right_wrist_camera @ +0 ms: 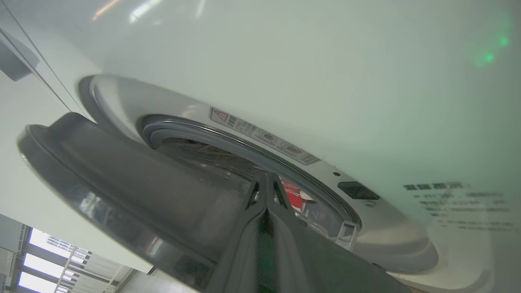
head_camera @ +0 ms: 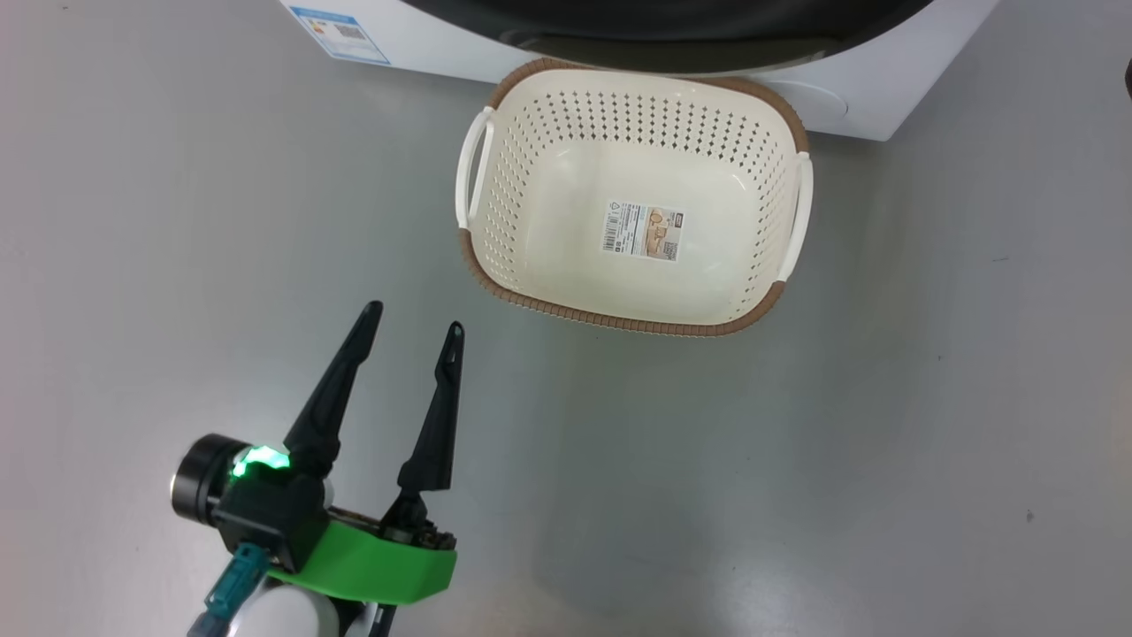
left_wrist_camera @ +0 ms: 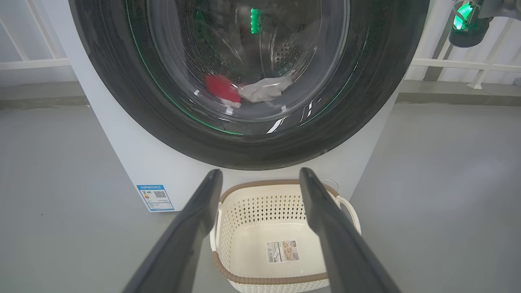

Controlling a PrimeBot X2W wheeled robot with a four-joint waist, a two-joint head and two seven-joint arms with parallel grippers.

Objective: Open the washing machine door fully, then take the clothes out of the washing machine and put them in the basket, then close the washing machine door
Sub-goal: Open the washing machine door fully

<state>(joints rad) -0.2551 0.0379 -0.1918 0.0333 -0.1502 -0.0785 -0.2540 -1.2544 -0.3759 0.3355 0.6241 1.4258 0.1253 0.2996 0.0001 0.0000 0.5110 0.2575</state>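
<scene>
Left hand (head_camera: 416,317) hangs spread wide over the floor (head_camera: 177,221). The basket (head_camera: 522,230) stands near, ahead to its right, just before the washing machine (head_camera: 849,97). The left wrist view shows clothes (left_wrist_camera: 222,87) behind the door (left_wrist_camera: 122,81) glass. The right wrist view shows the right hand (right_wrist_camera: 266,177) pinched shut, empty, at the door's ajar edge.

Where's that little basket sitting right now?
The basket sits on the floor close before the washing machine, upper centre in the head view, ahead-right of the left gripper.
</scene>
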